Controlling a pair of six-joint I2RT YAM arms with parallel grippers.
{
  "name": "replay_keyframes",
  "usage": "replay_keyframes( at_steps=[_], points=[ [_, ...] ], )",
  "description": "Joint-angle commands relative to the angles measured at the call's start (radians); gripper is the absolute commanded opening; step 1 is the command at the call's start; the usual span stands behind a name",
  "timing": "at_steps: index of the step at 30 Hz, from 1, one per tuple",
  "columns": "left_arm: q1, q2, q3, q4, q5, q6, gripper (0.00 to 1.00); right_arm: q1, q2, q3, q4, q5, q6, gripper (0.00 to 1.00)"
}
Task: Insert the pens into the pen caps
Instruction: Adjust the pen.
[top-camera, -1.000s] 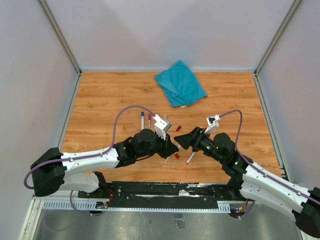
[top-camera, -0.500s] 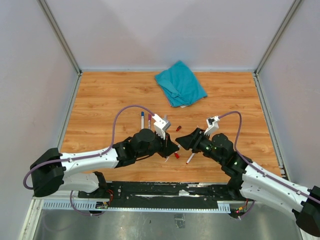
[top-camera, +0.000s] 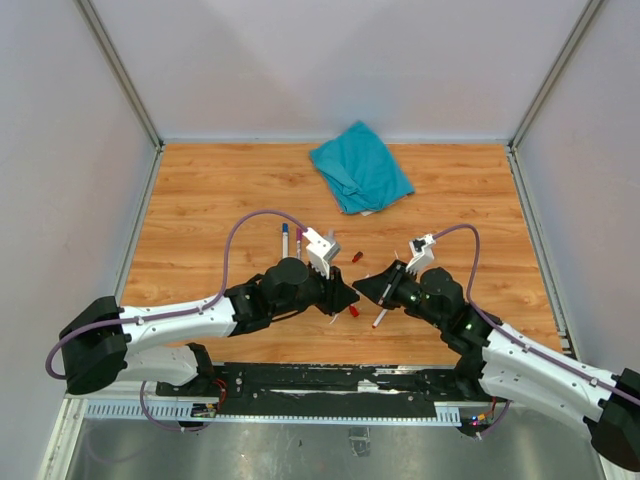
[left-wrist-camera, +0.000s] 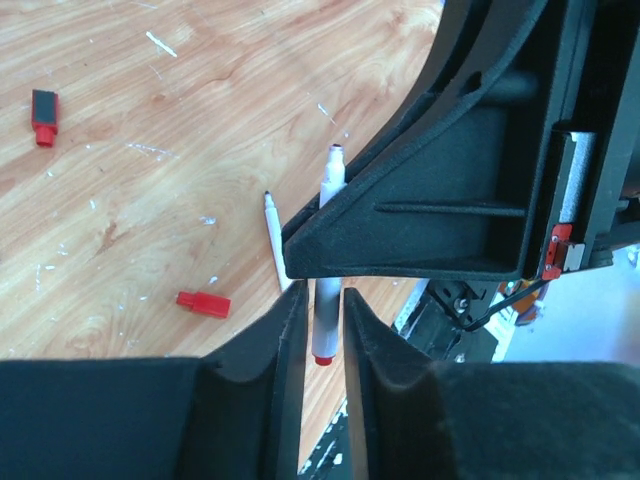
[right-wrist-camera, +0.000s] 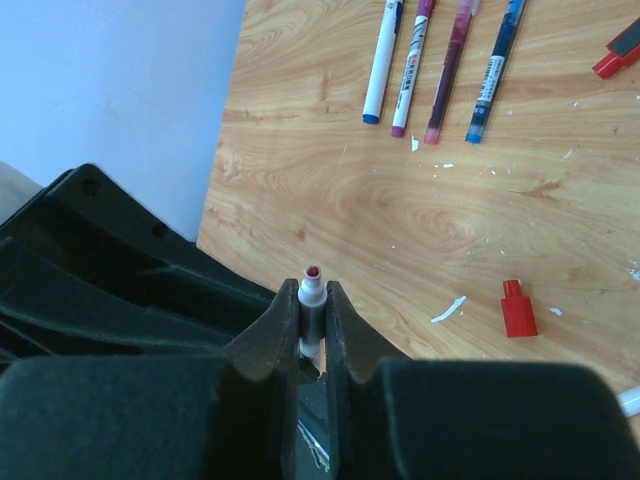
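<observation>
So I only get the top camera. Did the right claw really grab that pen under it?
Observer: Yes. The right wrist view shows the right gripper shut on the pen, with its dark red tip poking out between the jaws.
Kid: And the loose pens further back? I count two.
Observer: There are four. The right wrist view shows them lying side by side.
Kid: Is the red cap near the held pen standing up?
Observer: No. It lies on its side on the table, apart from the held pen.
</observation>
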Motion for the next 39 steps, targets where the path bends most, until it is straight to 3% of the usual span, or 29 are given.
replay_keyframes(
  at_steps=[1,4,9,15,19,22,30,34,39],
  points=[
    [-0.010,-0.017,-0.020,0.055,-0.009,0.005,0.31,0.019,-0.027,-0.013,0.021,0.000,0.004,0.01],
    [-0.010,-0.006,-0.023,0.055,0.002,0.008,0.37,0.019,-0.033,-0.007,0.022,-0.001,0.001,0.01],
    [-0.012,0.026,-0.029,0.073,0.023,0.000,0.37,0.019,-0.024,-0.002,0.026,-0.011,0.001,0.01],
    [-0.012,0.032,-0.023,0.087,0.023,0.000,0.29,0.019,0.002,-0.004,0.046,-0.029,0.005,0.00],
    [-0.012,0.036,-0.016,0.084,0.024,0.004,0.13,0.019,0.008,0.002,0.046,-0.033,-0.006,0.01],
    [-0.012,0.039,-0.008,0.066,0.020,0.007,0.01,0.019,-0.001,0.018,0.007,-0.021,-0.038,0.10],
    [-0.010,0.008,-0.005,-0.025,-0.069,0.020,0.01,0.019,-0.064,0.128,-0.257,0.090,-0.245,0.39],
    [0.000,-0.021,-0.013,-0.087,-0.114,0.032,0.00,0.019,-0.083,0.171,-0.413,0.150,-0.342,0.45],
    [0.056,-0.110,-0.056,-0.135,-0.159,0.011,0.00,0.019,-0.079,0.195,-0.534,0.190,-0.381,0.47]
  ],
)
